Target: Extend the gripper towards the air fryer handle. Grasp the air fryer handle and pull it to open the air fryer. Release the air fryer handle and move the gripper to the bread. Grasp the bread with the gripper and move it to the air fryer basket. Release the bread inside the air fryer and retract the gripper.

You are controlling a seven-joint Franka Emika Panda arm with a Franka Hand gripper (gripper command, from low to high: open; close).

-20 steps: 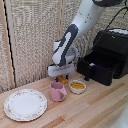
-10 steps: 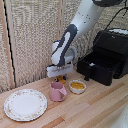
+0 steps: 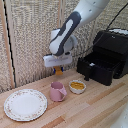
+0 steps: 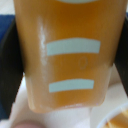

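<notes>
The claw (image 3: pixel 59 66) hangs above the wooden tabletop (image 3: pixel 95 107), clamped on the bread (image 3: pixel 59 70), an orange-yellow oblong piece poking out below the white block. In the wrist view the bread (image 4: pixel 70 55) fills nearly the whole picture, with dark fingers (image 4: pixel 10 65) pressed on both sides. Below it stand a pink mug (image 3: pixel 57 91) and, just beside that, a small white bowl of yellow food (image 3: pixel 77 86). A patterned plate (image 3: pixel 25 104) lies toward the exterior view's left. At the exterior view's right, the air fryer (image 3: pixel 112 50) stands with its air fryer basket (image 3: pixel 95 66) pulled out, the air fryer handle (image 3: pixel 86 73) facing the bowl.
</notes>
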